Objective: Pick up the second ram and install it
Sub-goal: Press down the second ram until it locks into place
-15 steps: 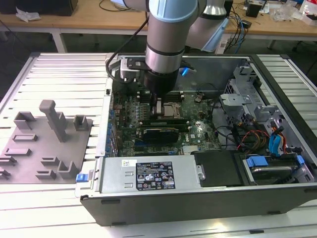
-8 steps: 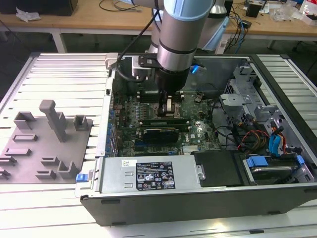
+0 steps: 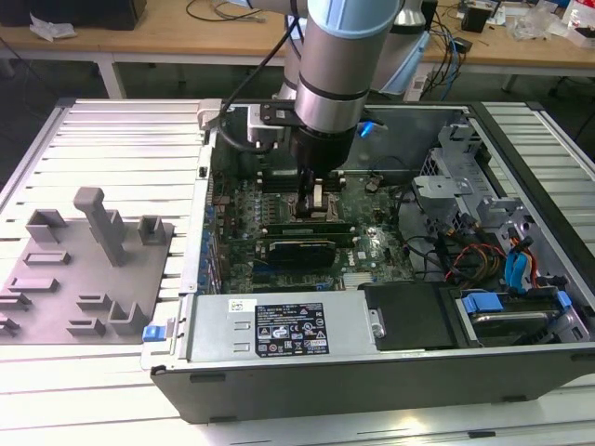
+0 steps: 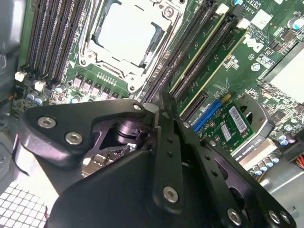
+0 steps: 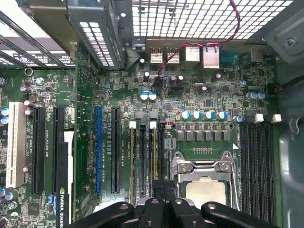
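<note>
Bright, even light from above; glare whitens the processor lid, and the near hand looks sharp.

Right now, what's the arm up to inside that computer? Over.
End effector shut, empty, low over the board. Two ram sticks seated side by side beside processor; which is second, cannot tell. No obstruction seen.

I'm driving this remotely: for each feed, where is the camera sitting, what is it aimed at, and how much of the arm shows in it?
Exterior view: off the arm, looking down on the open computer case and grey fixture tray; the arm reaches to the motherboard.
First wrist view: on the arm, facing the motherboard and memory slots; the gripper shows.
Second wrist view: on the arm, close over the processor, behind the gripper's black linkage.
Shared: both wrist views show processor and memory slots.
</note>
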